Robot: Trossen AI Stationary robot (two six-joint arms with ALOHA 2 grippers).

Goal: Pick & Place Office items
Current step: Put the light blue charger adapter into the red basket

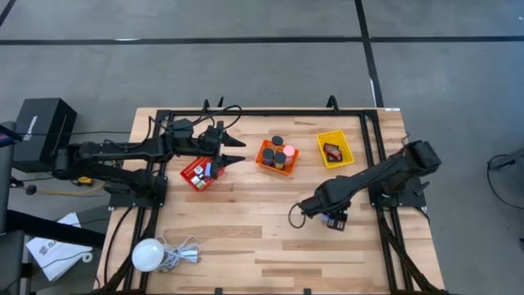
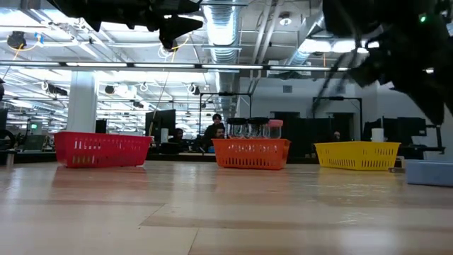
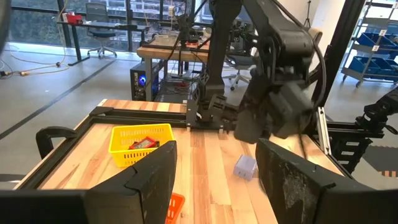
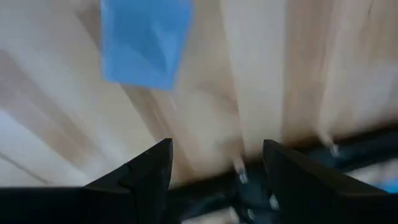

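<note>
A blue block (image 4: 146,40) lies flat on the wooden table, partly under my right arm's wrist (image 1: 334,221); the left wrist view shows it too (image 3: 245,167). My right gripper (image 1: 295,215) hangs open above the table, tipped steeply down, right of the block and with nothing between its fingers (image 4: 214,149). My left gripper (image 1: 239,150) stands open and level over the red basket (image 1: 201,174), empty (image 3: 214,152). The orange basket (image 1: 277,156) holds black cylinders and a pink one. Small red and black pieces lie in the yellow basket (image 1: 336,149).
The three mesh baskets stand in a row across the table's far half (image 2: 102,149) (image 2: 251,152) (image 2: 357,154). A white globe with a coiled cord (image 1: 149,254) lies at the near left corner. A black frame (image 1: 385,164) rims the table. Bare wood spans the near middle.
</note>
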